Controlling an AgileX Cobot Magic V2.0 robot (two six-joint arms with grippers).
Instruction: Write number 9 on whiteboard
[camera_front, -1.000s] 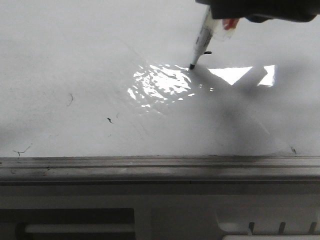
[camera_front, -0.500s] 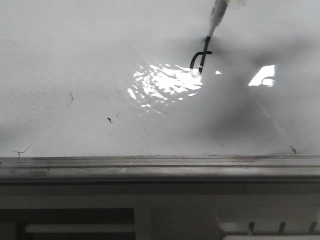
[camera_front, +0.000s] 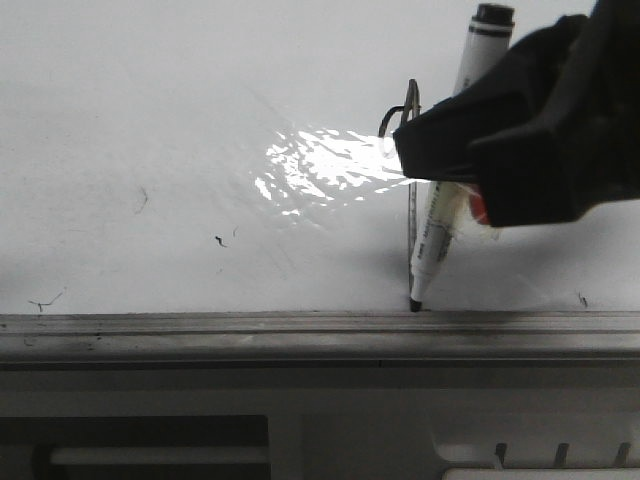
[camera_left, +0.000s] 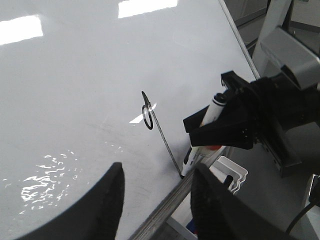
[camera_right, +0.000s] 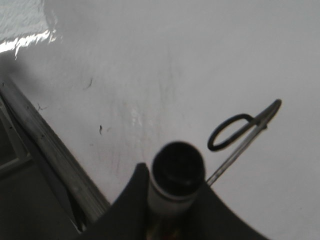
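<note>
Beside the right tool (camera_front: 440, 185), the number 9 (camera_front: 411, 200).

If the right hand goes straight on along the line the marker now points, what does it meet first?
Probably the grey tray rail. The right hand holds the marker tip down at the foot of the number 9, on the whiteboard beside the rail. Depth is unclear.

My right gripper (camera_left: 220, 131) was matte black — blocky, angular fingers; behind it sat a grey housing (camera_left: 287, 52).
</note>
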